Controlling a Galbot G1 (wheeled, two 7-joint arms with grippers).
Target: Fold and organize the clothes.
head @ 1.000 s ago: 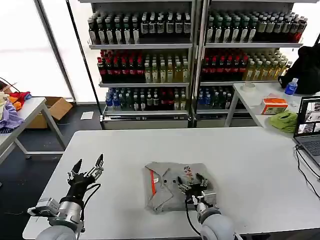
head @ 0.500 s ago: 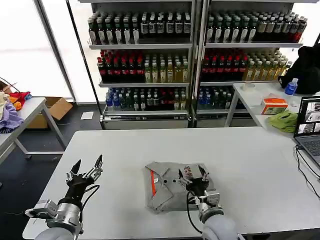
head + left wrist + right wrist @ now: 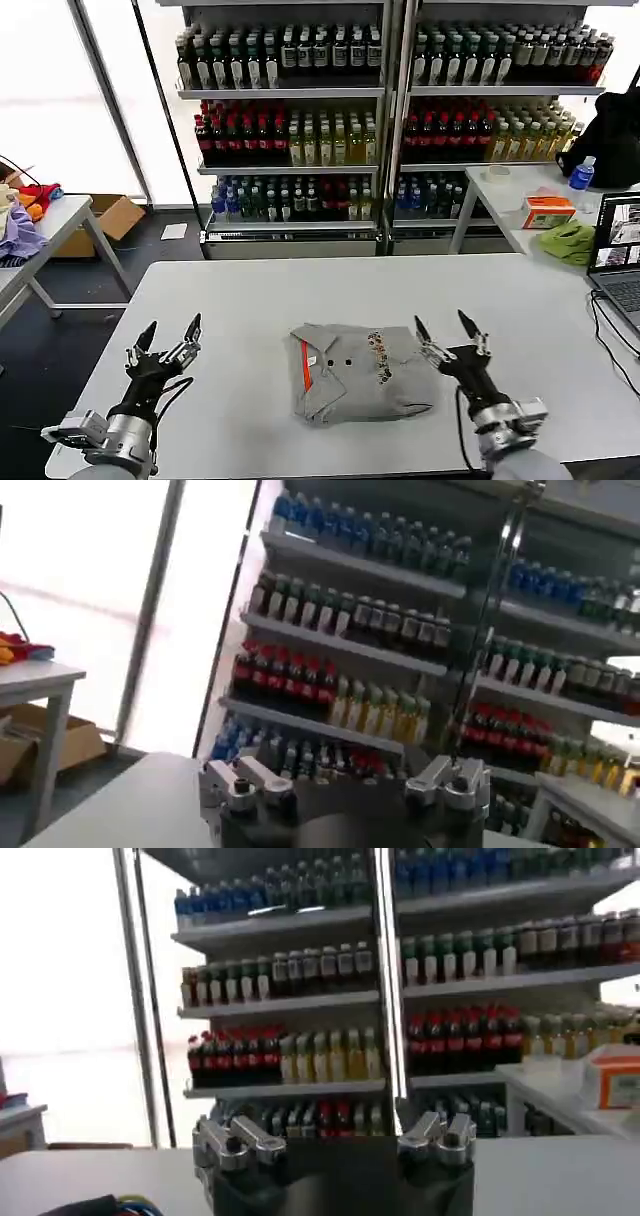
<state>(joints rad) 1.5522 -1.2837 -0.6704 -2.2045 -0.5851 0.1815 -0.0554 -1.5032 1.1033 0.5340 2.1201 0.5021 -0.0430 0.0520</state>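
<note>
**While both grippers hang open, the folded shirt lies between them**

While we look down from the head camera, our left gripper (image 3: 168, 335) hovers over the near left part of the white table (image 3: 250, 290), fingers spread wide and holding nothing. Our right gripper (image 3: 450, 332) is raised at the near right, just right of the shirt, its fingers likewise parted and empty. Between the two, touching neither, a folded light grey shirt (image 3: 355, 372) lies flat on the table near its front edge, with a buttoned collar, an orange-red strip at its left side and a small multicoloured print toward its right.

Farther off on the right we see a second table (image 3: 520, 205) carrying an orange box (image 3: 548, 212), a green cloth (image 3: 568, 241) and a blue-capped bottle (image 3: 582, 174); a laptop (image 3: 618, 255) sits at the right edge. At the far left a cardboard box (image 3: 112, 217) stands on the floor; we cannot tell what it holds. Farthest back, the shelves (image 3: 385, 92) are packed with rows of bottled drinks.
</note>
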